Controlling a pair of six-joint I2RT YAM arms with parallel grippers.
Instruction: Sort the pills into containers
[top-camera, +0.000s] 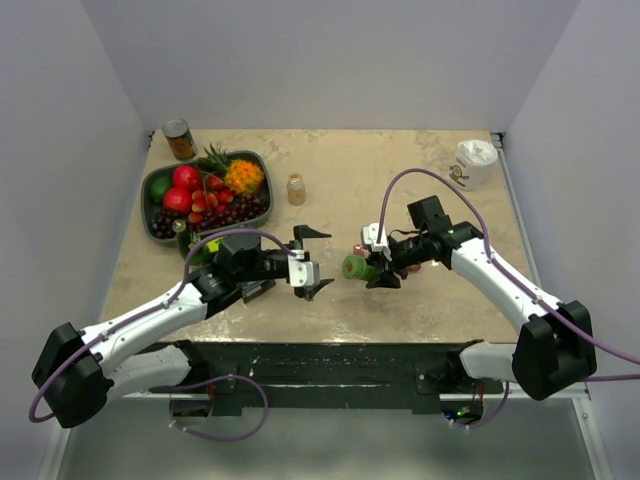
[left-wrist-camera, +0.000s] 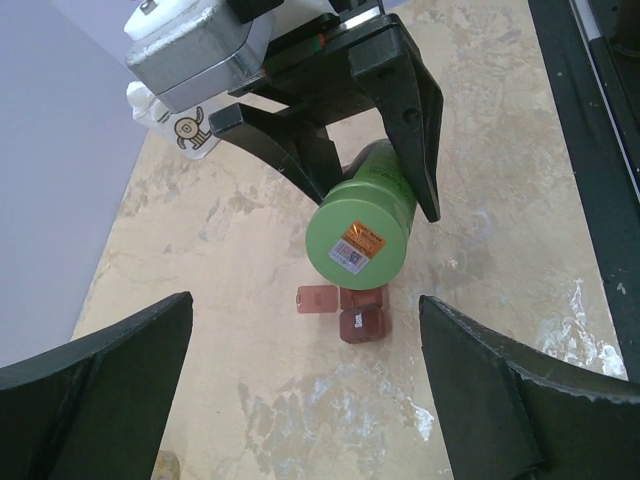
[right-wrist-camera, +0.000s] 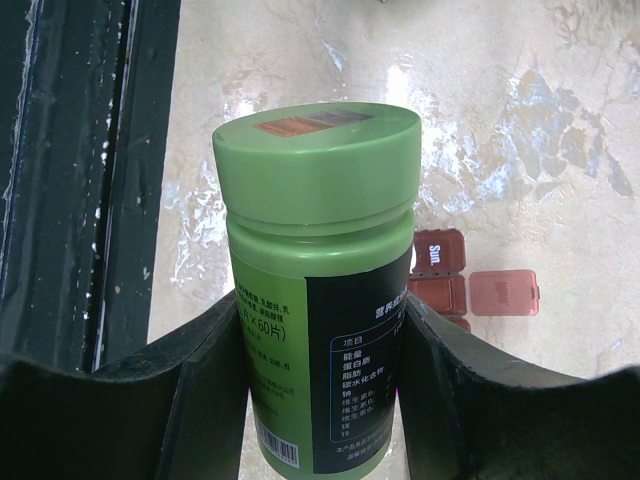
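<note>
A: Desk (top-camera: 430, 305) layout?
B: Fruit tray (top-camera: 160, 185) far left. Both arms meet near centre.
A: Left pincer (top-camera: 318, 262)?
B: Spread wide, nothing in it, facing the right one.
A: Right pincer (top-camera: 378, 268)?
B: Clamped on the green bottle (left-wrist-camera: 360, 240), held sideways, cap toward the left arm.
A: Containers (left-wrist-camera: 360, 322)?
B: On the desk by the bottle, partly hidden by it. One lid lies open.
</note>
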